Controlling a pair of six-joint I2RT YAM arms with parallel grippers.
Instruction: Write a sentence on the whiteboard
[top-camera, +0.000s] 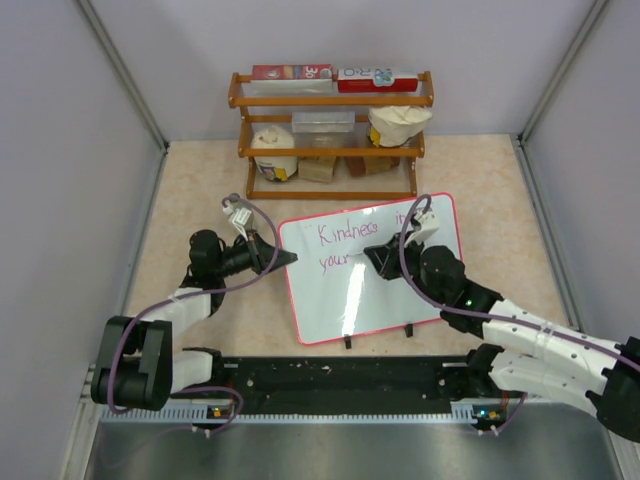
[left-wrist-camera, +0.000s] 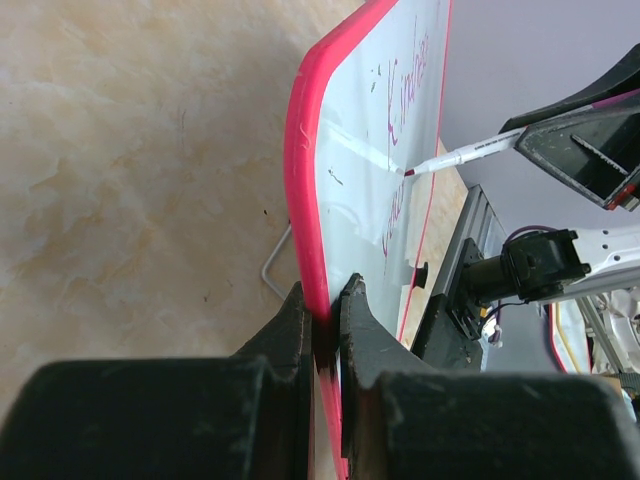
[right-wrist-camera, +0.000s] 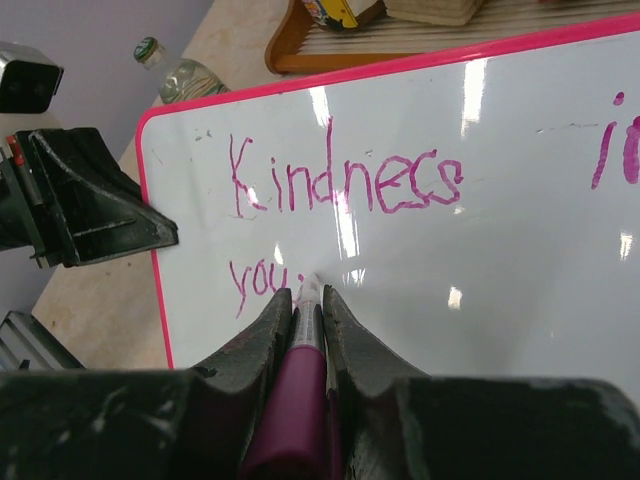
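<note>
On the whiteboard (right-wrist-camera: 500, 290), the sentence (right-wrist-camera: 345, 182) in pink-magenta handwriting: upper line "Kindness", then a word starting "i", cut off at the right frame edge; lower line, left, "your". Red carton (top-camera: 291, 72), upper centre of the top view: "30". Adjoining white-and-red carton (top-camera: 378, 78): print illegible.

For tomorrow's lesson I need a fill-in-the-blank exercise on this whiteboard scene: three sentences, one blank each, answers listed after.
1. The left gripper clamps the edge of the ____.
2. The right gripper holds a magenta ____ in its jaws.
3. The sentence begins with the word ____.
Answers: whiteboard; marker; Kindness.
</note>
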